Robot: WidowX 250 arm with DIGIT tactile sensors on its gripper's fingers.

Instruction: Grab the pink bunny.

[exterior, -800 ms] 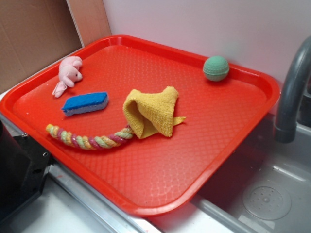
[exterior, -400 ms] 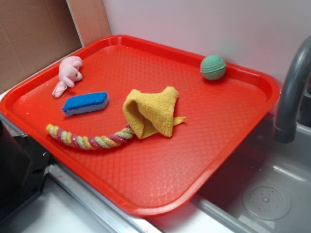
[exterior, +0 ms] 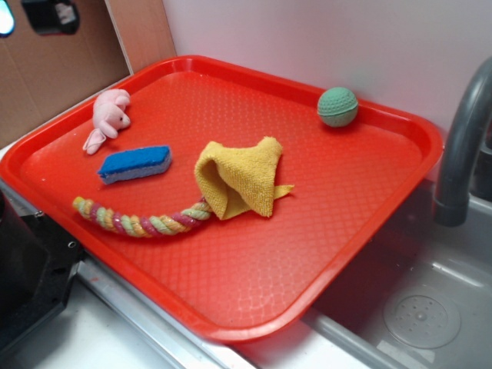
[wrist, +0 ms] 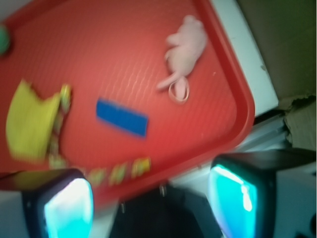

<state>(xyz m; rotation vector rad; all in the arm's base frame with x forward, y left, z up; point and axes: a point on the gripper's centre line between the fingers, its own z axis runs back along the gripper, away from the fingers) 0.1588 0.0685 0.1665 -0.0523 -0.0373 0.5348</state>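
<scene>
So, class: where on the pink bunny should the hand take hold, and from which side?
Grip the bunny across its plump body, coming straight down from above. It lies flat near the tray corner, ears trailing thin and floppy toward the sponge, so the body looks the firmest part.

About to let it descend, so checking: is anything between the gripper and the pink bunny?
Nothing visible. The gripper is high and open; the pink bunny lies alone near the tray's corner, apart from the blue sponge.

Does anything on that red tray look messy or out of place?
Only the yellow cloth: it lies crumpled in a heap, draped over one end of the rope toy. The pink bunny lies flat near the tray's corner.
</scene>
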